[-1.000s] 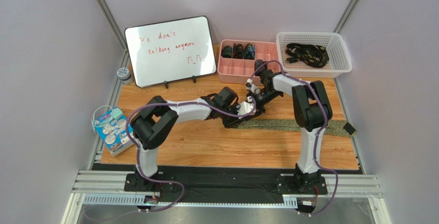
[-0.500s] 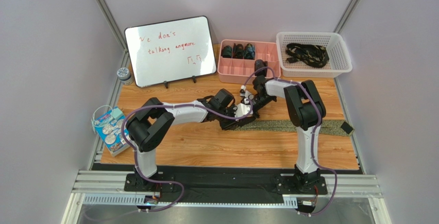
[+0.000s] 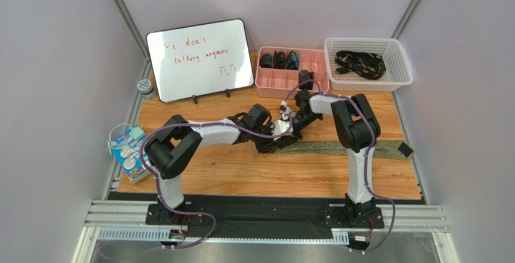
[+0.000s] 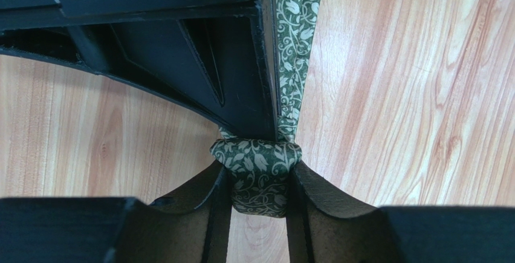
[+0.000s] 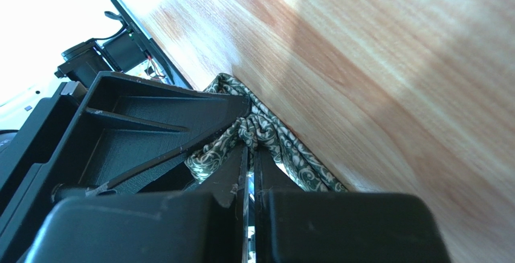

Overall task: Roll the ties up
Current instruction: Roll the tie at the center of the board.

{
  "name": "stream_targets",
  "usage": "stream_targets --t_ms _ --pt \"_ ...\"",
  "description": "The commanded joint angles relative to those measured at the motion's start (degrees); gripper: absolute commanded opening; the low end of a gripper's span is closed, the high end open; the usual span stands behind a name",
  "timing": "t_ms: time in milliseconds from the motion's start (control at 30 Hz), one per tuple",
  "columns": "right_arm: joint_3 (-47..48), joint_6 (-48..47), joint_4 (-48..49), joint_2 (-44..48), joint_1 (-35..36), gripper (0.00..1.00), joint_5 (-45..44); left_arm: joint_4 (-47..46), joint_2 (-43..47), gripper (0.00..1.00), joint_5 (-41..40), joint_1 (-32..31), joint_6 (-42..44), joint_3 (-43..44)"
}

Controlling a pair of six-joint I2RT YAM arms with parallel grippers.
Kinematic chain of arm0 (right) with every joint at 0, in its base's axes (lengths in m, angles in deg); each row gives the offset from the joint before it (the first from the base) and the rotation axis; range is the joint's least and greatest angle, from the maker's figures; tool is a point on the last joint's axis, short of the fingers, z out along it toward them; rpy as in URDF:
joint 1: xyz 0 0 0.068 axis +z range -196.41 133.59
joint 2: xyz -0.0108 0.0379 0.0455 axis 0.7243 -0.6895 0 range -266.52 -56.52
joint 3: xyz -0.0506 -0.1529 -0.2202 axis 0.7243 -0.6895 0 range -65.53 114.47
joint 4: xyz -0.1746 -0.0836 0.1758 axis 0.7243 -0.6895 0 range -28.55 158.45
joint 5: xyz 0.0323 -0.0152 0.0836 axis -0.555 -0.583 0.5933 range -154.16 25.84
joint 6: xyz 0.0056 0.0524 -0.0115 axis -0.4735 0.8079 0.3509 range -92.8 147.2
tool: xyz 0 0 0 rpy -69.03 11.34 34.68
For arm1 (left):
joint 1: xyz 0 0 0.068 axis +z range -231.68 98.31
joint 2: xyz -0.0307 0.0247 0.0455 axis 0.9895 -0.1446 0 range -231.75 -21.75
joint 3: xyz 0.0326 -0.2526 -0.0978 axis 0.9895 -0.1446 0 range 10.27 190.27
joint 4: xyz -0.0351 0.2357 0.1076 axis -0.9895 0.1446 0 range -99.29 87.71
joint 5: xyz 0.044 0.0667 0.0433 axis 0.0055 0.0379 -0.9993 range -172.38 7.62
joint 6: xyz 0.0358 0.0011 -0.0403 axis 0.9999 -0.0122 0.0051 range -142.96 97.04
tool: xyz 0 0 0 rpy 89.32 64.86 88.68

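An olive-green tie point(image 3: 344, 148) with a pale vine pattern lies along the wooden table, its black end point(image 3: 404, 150) at the right. Its left end is rolled into a small bundle point(image 4: 259, 154). My left gripper point(image 4: 259, 173) is shut on that bundle, one finger on each side. My right gripper point(image 5: 251, 147) meets it from the far side and is shut on a fold of the same tie point(image 5: 266, 131). In the top view the left gripper point(image 3: 270, 143) and right gripper point(image 3: 289, 131) sit close together at the tie's left end. More ties point(image 3: 361, 62), black with pale pattern, lie in a white basket point(image 3: 406, 63).
A pink divided box point(image 3: 317, 81) at the back holds rolled ties point(image 3: 278, 60). A whiteboard point(image 3: 199, 59) stands at the back left with a small jar point(image 3: 145, 86) beside it. A box of small items point(image 3: 130, 153) sits at the table's left edge.
Both grippers have shifted slightly left, and the tie's black end has slid left with them. The right gripper's jaws have closed fully on the fabric.
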Motion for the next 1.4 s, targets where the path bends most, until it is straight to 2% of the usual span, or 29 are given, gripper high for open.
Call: stream_targets --t_ms 0,333,600,700,800,933,967,1200,1267,1367 --pt "-0.6 0.1 4.6 -1.6 0.4 0.00 -1.3 -2.9 2.4 0.40 5.2 -0.4 -3.2 -0.2" --pt "-0.9 -0.2 4.9 -1.8 0.4 0.00 -1.0 -6.0 2.0 0.49 6.8 -0.3 -6.3 -0.2" --pt "-1.6 0.3 5.3 -1.7 0.3 0.00 -0.2 -6.5 0.3 0.53 3.0 -0.3 -6.9 0.5" --pt "-1.6 0.8 5.5 -1.8 0.5 0.00 0.7 -6.5 -1.2 0.50 -0.1 -0.4 -6.4 1.4" --pt "-1.5 1.1 5.8 -2.0 0.7 0.00 1.3 -6.5 -2.4 0.43 -1.1 -0.4 -5.1 1.7" --pt "-1.1 1.7 5.7 -1.8 0.9 0.00 2.8 -5.7 -2.8 0.26 -1.3 -0.7 -2.5 1.2" --pt "-0.3 1.3 4.4 -1.4 0.9 0.00 2.7 -5.1 -2.7 0.24 -1.3 -0.7 -1.8 0.7" --pt "4.0 -1.9 -3.5 3.2 -1.7 0.20 2.3 0.4 -1.4 0.19 -2.1 -0.8 4.2 -2.0" --pt "4.1 -2.8 -5.1 4.3 -2.5 0.21 2.4 0.3 -0.8 0.18 -1.9 -0.8 5.3 -3.0" --pt "3.3 -2.5 -5.4 6.1 -2.9 0.29 3.6 0.5 -0.9 0.18 -1.8 -0.8 5.4 -3.1"
